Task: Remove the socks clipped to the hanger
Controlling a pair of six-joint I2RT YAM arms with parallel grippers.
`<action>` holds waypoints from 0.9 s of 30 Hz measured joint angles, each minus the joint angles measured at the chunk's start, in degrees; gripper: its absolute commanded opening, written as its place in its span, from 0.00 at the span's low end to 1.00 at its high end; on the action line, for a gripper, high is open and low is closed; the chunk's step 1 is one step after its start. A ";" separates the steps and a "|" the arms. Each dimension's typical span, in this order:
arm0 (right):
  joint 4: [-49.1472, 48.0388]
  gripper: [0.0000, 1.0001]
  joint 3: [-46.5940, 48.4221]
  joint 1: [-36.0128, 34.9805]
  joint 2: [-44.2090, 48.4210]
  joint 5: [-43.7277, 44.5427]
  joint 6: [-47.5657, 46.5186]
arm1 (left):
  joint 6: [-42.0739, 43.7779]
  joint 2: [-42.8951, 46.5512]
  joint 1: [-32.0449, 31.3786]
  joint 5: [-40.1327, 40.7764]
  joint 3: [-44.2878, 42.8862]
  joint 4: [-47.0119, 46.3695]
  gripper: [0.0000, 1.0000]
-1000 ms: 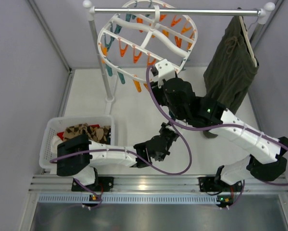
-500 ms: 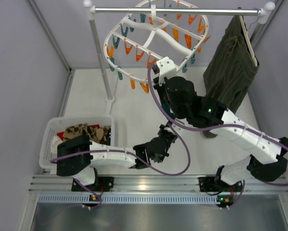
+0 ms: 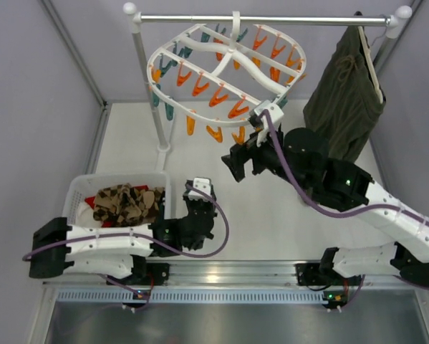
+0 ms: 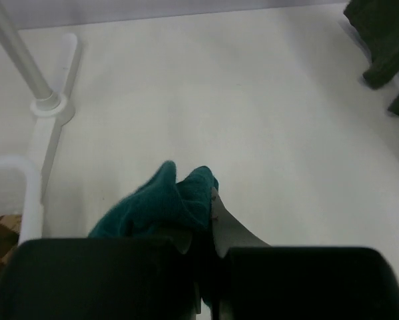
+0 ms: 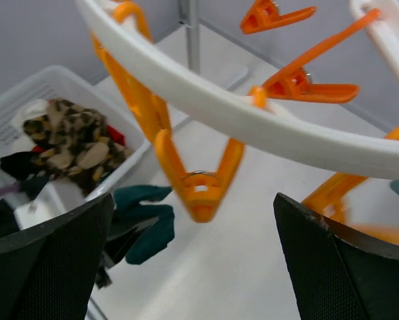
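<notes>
The white oval hanger (image 3: 228,61) hangs from the rail by its hook, with orange and teal clips; no sock shows on them. My right gripper (image 3: 240,162) is open and empty just below the hanger's near rim. In the right wrist view (image 5: 194,207) an orange clip (image 5: 198,183) hangs between its wide-spread fingers without touching them. My left gripper (image 3: 200,209) is low over the table beside the basket, shut on a dark teal sock (image 4: 169,203), which also shows in the right wrist view (image 5: 142,223). Brown-and-tan argyle socks (image 3: 124,203) lie in the basket.
The white basket (image 3: 78,188) stands at the near left. The rack's upright pole (image 3: 148,86) and its foot (image 4: 49,103) are at the back left. A large olive-green garment (image 3: 343,100) hangs at the back right, behind my right arm.
My left arm has drawn back left towards the basket with the teal sock. My right gripper has opened wider just below the hanger's rim. The hanger has swung and turned.
</notes>
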State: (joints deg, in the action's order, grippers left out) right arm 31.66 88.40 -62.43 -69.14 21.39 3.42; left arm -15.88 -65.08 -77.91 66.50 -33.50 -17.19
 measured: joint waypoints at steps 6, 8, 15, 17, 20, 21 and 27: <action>-3.78 1.00 -12.98 -0.02 14.78 -12.46 3.39 | -18.14 12.83 8.72 -1.42 -3.34 27.98 0.00; -4.00 1.00 -15.82 0.00 18.93 -13.92 3.93 | -22.45 17.84 13.70 -2.73 -3.63 35.04 0.00; -5.20 0.99 -20.22 0.00 26.67 -12.41 3.72 | -26.21 29.14 34.36 -7.02 -6.08 49.46 0.00; -5.53 0.99 -21.18 0.00 27.43 -11.65 3.67 | -25.92 29.97 40.17 -8.50 -7.65 51.01 0.00; -5.70 0.99 -22.71 0.00 27.91 -10.95 3.65 | -25.68 29.49 46.25 -11.28 -8.79 51.84 0.00; -5.81 0.99 -23.17 0.00 28.00 -10.80 3.63 | -25.83 29.00 47.71 -12.41 -8.79 51.98 0.00; -6.51 0.99 -24.85 0.00 30.84 -11.52 3.43 | -28.85 23.54 58.53 -22.77 -3.56 51.28 0.00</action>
State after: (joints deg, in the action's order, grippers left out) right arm 25.15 63.55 -62.43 -38.30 9.87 6.85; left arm -44.73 -41.54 -19.38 43.72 -37.06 34.09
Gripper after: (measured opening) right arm 0.993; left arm 0.019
